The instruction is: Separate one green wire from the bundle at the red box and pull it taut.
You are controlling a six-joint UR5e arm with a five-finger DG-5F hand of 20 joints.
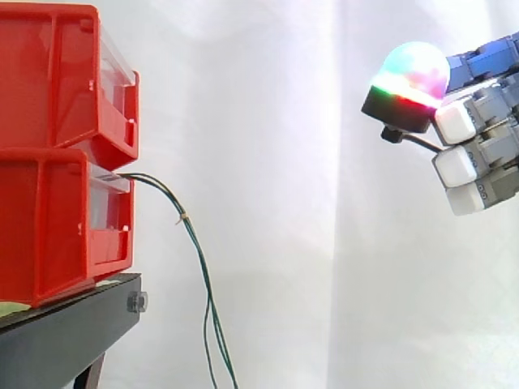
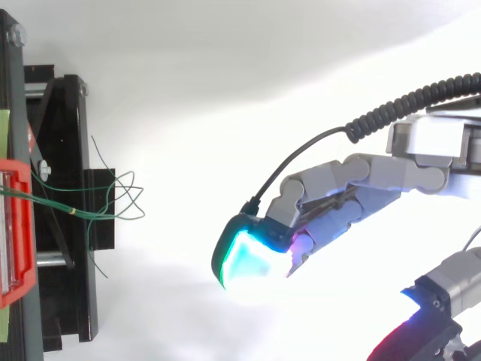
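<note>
- No text, label, brand, number or sign is showing legibly in either view.
</note>
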